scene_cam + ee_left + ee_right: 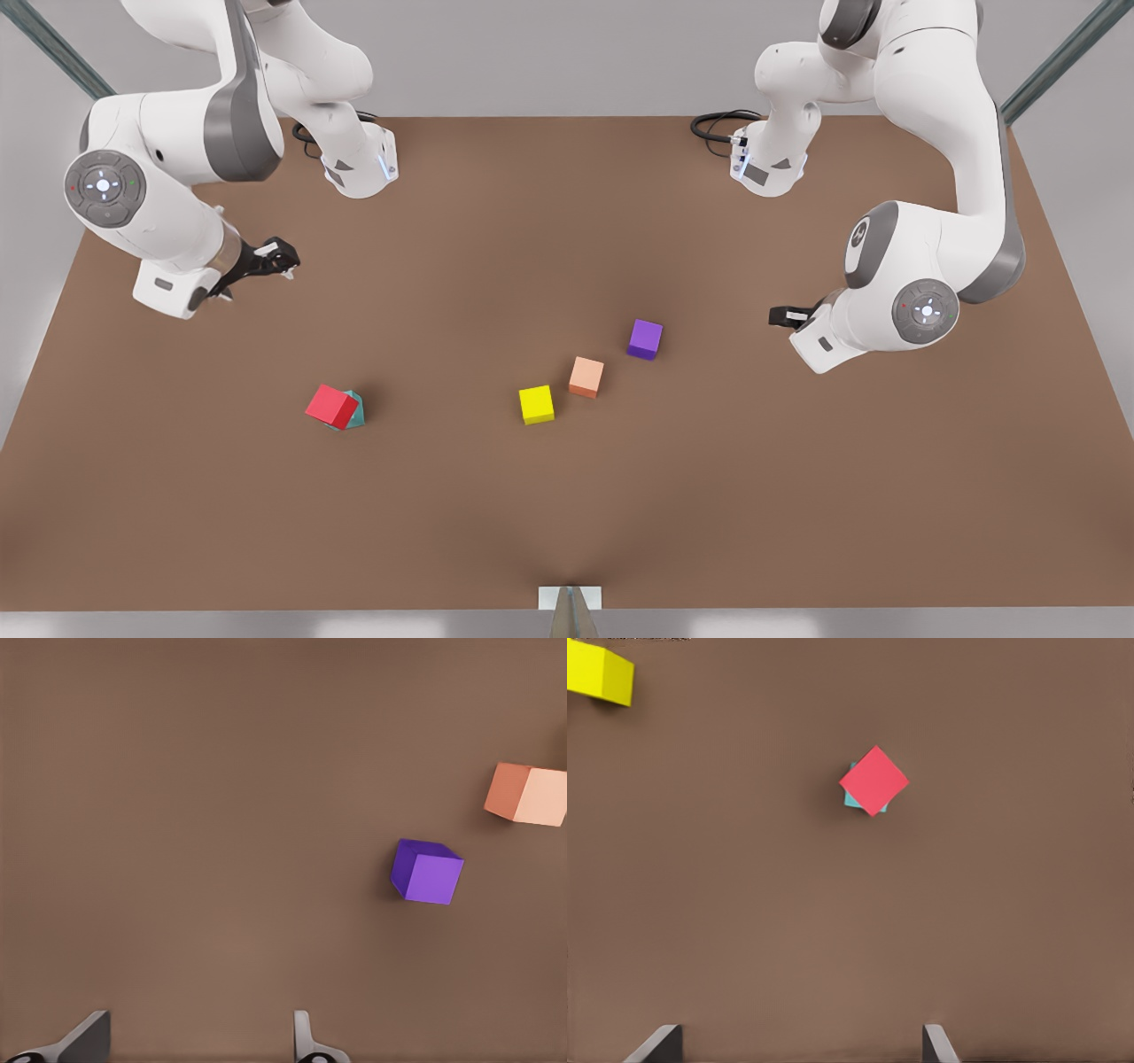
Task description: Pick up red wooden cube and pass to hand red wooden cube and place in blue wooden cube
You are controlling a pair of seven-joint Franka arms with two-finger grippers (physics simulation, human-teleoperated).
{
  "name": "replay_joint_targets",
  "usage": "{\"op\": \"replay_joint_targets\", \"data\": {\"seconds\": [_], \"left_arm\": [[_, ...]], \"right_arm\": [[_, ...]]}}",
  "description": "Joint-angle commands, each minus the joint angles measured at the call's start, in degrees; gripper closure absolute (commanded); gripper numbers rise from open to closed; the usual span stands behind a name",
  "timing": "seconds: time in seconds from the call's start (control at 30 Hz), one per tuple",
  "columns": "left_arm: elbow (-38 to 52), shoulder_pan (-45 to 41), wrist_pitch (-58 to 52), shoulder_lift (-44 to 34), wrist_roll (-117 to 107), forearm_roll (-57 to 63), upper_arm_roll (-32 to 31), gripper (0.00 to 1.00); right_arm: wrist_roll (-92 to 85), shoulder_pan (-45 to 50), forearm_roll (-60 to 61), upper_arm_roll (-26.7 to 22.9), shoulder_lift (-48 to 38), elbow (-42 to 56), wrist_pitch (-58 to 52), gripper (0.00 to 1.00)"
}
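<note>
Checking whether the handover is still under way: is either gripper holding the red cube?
No, the red cube sits on the teal cube, with both grippers' fingers open and away from it.

A broad brown surface (567, 496) fills most of the front view, matte and evenly coloured, with a slightly darker patch near its middle. Behind its far edge stands a plain light grey wall (549, 53). Two dark grey-green metal struts run diagonally at the upper corners, one on the front view's left (53, 44) and one on the front view's right (1059, 58) (both look like parts of a frame). Along the near edge lies a pale grey strip (266, 625), and at its centre sits a small light bracket with a dark post (570, 611). The light is soft and even, casting faint shadows.
</note>
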Motion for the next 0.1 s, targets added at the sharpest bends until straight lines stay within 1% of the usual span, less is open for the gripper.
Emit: {"op": "replay_joint_targets", "data": {"seconds": [0.0, 0.07], "left_arm": [[0.04, 0.06, -0.09, -0.08, -0.03, 0.03, -0.02, 0.00], [0.04, 0.06, 0.00, -0.08, -0.03, 0.03, -0.02, 0.00]], "right_arm": [[24.49, -0.05, 0.00, 0.02, -0.16, -0.06, -1.16, 0.00], [24.49, -0.05, 0.00, -0.06, -0.24, -0.32, -1.16, 0.00]]}}
